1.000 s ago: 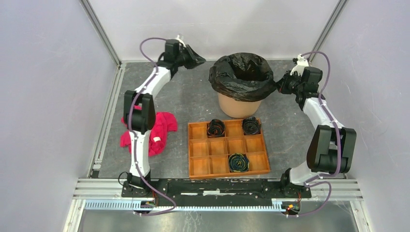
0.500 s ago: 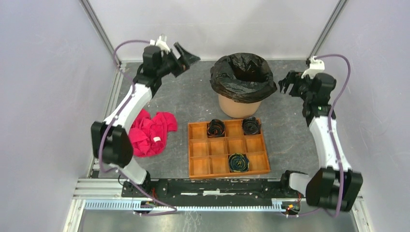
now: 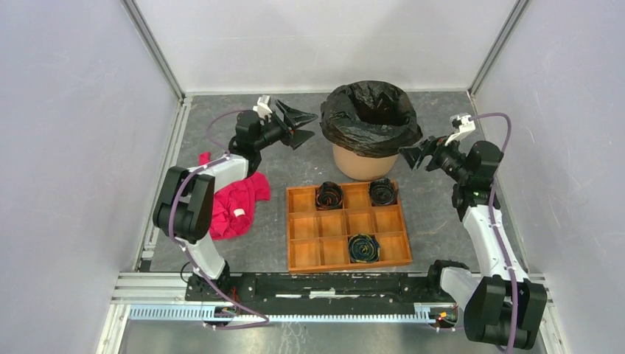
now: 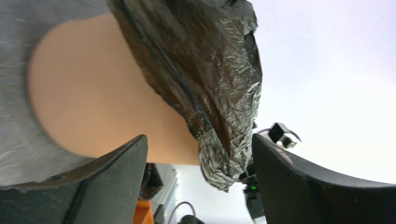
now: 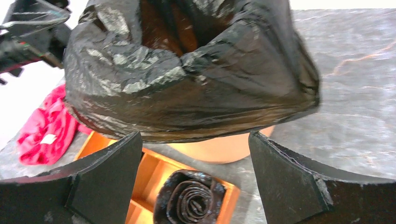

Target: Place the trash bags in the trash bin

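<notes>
- A grey, mottled table [image 3: 295, 158], boxed in by pale walls, carries everything.
- The trash bag [image 3: 368, 110] is thin, glossy black film and already lines the trash bin [image 3: 360, 166]. Its mouth gapes inside the bucket, and its hem is folded out over the rim, hanging as a crinkled skirt partway down the wall.
- The bin stands upright near the middle of the table's far edge.
- I judge the film to be nearly weightless, limp and slippery, and easy to tear on a snag. The best hold looks like a pinch on the hanging hem at either side, where it stands off the pale orange wall. The bucket looks light too, so a sideways tug might slide or tip it.
- The left gripper [image 3: 304, 127] is spread wide and empty, near the bin's left side and apparently clear of the film.
- The right gripper [image 3: 414, 153] is also spread and holds nothing, on the bin's right side.
- A compartmented wooden tray [image 3: 306, 225] lies just nearer than the bin. It holds three rolls of dark film [image 3: 329, 195], two in its far row and one in its near row.
- A red cloth [image 3: 239, 199] is crumpled towards the left edge.
</notes>
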`<action>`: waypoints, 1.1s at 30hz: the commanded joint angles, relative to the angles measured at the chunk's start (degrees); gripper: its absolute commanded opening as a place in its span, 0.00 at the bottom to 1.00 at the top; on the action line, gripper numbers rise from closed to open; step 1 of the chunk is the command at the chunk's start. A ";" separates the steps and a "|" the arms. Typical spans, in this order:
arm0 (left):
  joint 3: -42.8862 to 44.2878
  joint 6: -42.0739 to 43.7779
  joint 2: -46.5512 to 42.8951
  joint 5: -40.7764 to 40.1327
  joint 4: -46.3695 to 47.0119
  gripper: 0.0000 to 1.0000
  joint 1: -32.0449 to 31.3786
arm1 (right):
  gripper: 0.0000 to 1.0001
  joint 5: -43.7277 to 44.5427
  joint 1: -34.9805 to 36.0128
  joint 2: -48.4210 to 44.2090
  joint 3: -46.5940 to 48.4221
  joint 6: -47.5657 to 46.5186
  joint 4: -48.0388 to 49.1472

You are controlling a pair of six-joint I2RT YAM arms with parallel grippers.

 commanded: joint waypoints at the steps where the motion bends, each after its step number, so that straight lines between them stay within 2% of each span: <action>1: -0.88 -12.90 5.65 1.58 23.48 0.84 -3.05 | 0.91 -6.25 2.97 1.89 -0.98 4.87 9.29; 4: -2.06 -18.29 10.30 0.89 33.48 0.76 -3.52 | 0.91 -4.05 5.06 3.82 -1.52 8.10 10.99; 6: -2.07 -19.80 12.12 0.74 36.20 0.70 -3.99 | 0.90 -4.36 5.92 4.80 -2.73 11.32 14.54; 10: -1.29 -16.19 12.55 0.25 31.32 0.61 -4.87 | 0.90 -3.72 7.28 6.34 -4.49 15.16 19.16; 15: -0.88 -12.50 12.63 -0.11 25.87 0.39 -4.95 | 0.89 -3.05 8.02 7.34 -4.27 15.30 19.38; 17: -0.75 -11.74 12.79 0.11 24.99 0.34 -5.00 | 0.89 -2.90 8.04 7.43 -4.32 14.94 19.14; 19: -0.21 -11.18 12.99 0.31 24.33 0.26 -5.00 | 0.89 -2.55 8.15 7.47 -4.33 14.24 18.32; 22: 0.35 -10.67 12.97 0.47 23.11 0.21 -5.07 | 0.88 -2.55 8.15 7.60 -4.00 12.67 16.36; 27: 0.71 -10.52 13.52 0.64 22.39 0.13 -6.06 | 0.89 3.61 8.19 6.09 1.20 0.11 1.50; 30: 0.29 -9.31 13.39 0.02 20.78 0.03 -6.53 | 0.90 6.35 8.14 4.28 2.10 -2.68 -1.84; 33: -1.23 -4.89 11.86 -2.44 14.43 0.02 -7.30 | 0.90 6.46 8.27 3.48 1.88 -2.90 -1.77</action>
